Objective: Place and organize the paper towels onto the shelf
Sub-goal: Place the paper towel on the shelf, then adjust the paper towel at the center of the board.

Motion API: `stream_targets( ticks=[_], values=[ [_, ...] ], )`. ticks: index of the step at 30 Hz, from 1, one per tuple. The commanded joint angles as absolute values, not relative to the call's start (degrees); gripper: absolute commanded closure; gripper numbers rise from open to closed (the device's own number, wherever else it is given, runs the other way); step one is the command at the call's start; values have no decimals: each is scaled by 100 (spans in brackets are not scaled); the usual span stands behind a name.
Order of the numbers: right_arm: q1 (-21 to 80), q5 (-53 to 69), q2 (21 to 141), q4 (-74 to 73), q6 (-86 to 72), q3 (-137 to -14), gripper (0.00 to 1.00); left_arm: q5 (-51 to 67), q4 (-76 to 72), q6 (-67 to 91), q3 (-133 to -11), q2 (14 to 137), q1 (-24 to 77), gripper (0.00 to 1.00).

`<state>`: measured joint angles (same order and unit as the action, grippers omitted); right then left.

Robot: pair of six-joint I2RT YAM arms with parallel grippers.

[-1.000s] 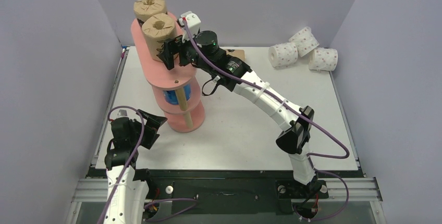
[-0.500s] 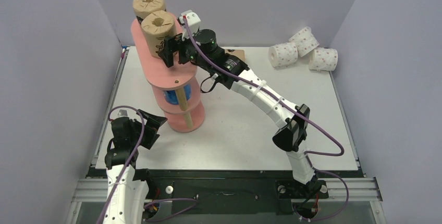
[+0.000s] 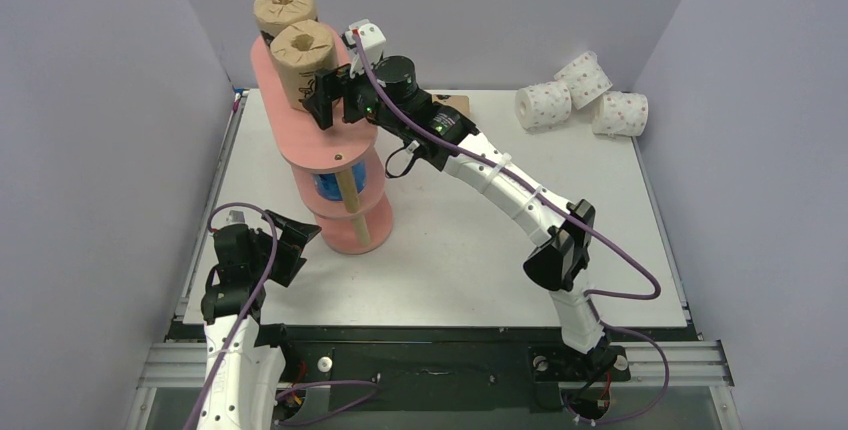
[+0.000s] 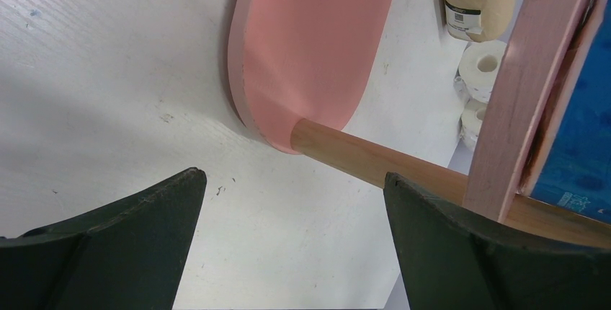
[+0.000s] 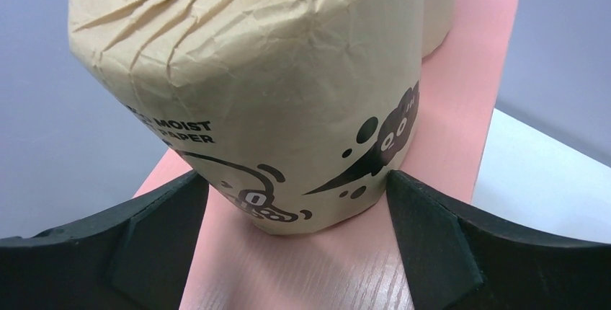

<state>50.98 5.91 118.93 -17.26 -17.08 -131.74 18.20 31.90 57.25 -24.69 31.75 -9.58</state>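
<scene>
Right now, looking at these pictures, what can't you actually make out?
Blue rolls on the middle tier: top view, the top board of the shelf covers all but a sliver; count unknown.
Rear brown roll: right wrist view, the front brown roll hides most of it.
Right gripper: right wrist view, whether its fingers press the front roll is unclear.

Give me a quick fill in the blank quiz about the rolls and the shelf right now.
The top board of the shelf holds ____ brown rolls.
The right gripper stands ____ around the nearer one.
The three dotted white rolls lie on the ____.
The middle-tier roll is ____.
Missing words: two, open, table, blue.
</scene>
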Motion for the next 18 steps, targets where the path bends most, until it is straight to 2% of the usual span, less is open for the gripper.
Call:
stream_targets(
  ticks=[1,13,15,18],
  values=[
    [5130,750,11415,-1532,-1753,-13010,11,1792,3036,5612,-2552,3149,-1003,6],
    [5260,1258,9609,-1569,-1920,-11516,10,1664,3153,5580,-2759,3063,-1005,4],
    [5264,1166,9103,-1503,-1970,-11039,10,1612,3163,5581,-2792,3065,-1003,3],
    [5265,458,7953,-803,-2190,-9582,10,1572,3137,5539,-2791,3071,-1020,3]
  ],
)
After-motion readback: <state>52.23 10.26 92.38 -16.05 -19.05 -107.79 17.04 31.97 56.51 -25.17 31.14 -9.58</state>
